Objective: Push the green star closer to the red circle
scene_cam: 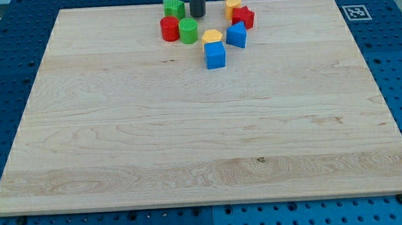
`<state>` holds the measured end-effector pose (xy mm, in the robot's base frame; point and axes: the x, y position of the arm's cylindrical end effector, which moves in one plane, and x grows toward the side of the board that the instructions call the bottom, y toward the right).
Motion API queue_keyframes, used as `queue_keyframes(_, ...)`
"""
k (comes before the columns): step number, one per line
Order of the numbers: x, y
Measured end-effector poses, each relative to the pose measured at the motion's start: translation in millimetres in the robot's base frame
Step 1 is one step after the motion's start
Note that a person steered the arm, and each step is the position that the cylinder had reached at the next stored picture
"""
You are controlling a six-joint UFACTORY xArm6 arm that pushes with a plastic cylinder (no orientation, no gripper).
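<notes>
At the frame's top centre, the green star [174,7] sits just above the red circle [169,29]. The bare tip [198,15], holding nothing, stands right of it. Light, rigid, likely slippery; push its upper side.

The rod's tip [198,15] rests on the wooden surface [202,126] near the view's top, just right of the green star [173,7]. The red circle [170,29] touches a green cylinder [188,31] below the star.
</notes>
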<state>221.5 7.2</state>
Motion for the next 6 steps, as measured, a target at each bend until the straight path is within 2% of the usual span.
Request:
queue_keyframes(1,-24,3)
queue_keyframes(3,-13,-105)
queue_keyframes(4,-10,-122)
queue_keyframes(6,-12,-44)
